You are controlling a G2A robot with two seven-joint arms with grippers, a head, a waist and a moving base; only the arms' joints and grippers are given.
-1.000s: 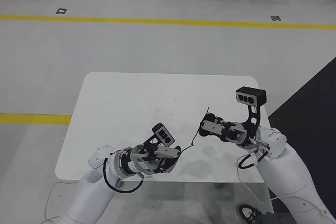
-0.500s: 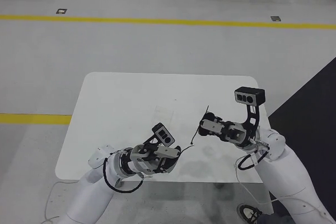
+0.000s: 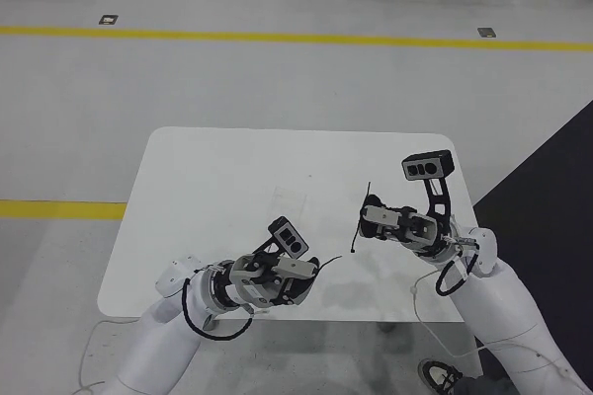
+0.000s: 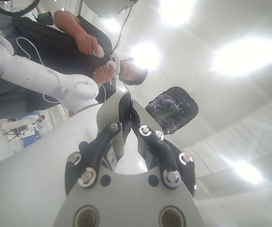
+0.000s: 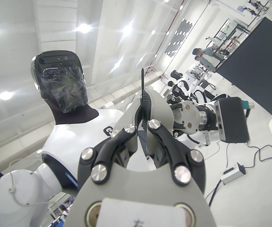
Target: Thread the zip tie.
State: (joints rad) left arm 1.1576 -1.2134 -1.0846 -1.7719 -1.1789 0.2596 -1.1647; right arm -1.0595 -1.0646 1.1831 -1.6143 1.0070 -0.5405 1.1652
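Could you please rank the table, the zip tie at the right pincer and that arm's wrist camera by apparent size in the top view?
1. Table.
2 and 3, unranked: zip tie and wrist camera; the tie looks longer, the camera bulkier and likely nearer the lens.

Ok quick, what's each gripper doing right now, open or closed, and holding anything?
Left gripper: closed on a thin black strand.
Right gripper: closed on the zip tie, which sticks out beyond it.
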